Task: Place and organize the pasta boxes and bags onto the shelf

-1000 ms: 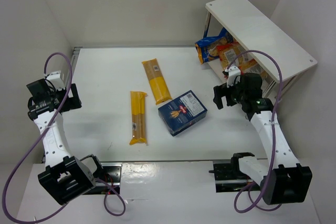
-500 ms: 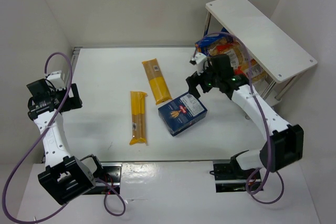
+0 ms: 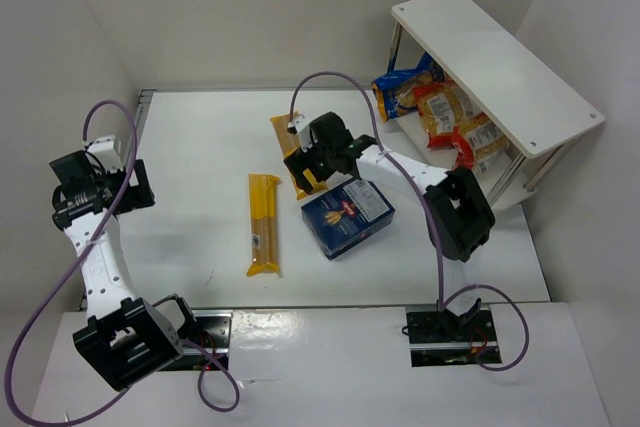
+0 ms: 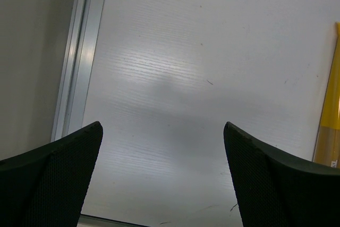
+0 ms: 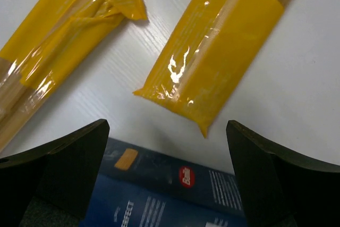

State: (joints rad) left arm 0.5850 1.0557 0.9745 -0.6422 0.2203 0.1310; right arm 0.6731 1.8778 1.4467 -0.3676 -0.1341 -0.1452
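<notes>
The dark blue pasta box [image 3: 347,214] lies flat mid-table; its top edge shows in the right wrist view [image 5: 170,190]. Two yellow spaghetti packs lie left of it: one [image 3: 264,223] near the middle, one [image 3: 290,142] farther back. Both show in the right wrist view, one at the left [image 5: 69,19] and one at the centre [image 5: 218,46]. My right gripper [image 3: 315,175] [image 5: 166,131] is open and empty, above the box's far edge and the far pack's near end. My left gripper [image 3: 140,185] [image 4: 162,128] is open and empty over bare table at the far left.
The white shelf [image 3: 495,57] stands at the back right. On its lower tier sit a blue bag [image 3: 400,82], a red bag [image 3: 440,102] and another red and orange bag [image 3: 478,142]. A metal rail [image 4: 79,57] edges the table's left side.
My right arm has swung left, from beside the shelf to over the blue box and the far spaghetti pack. Its jaws stay open. The left arm has not moved.
</notes>
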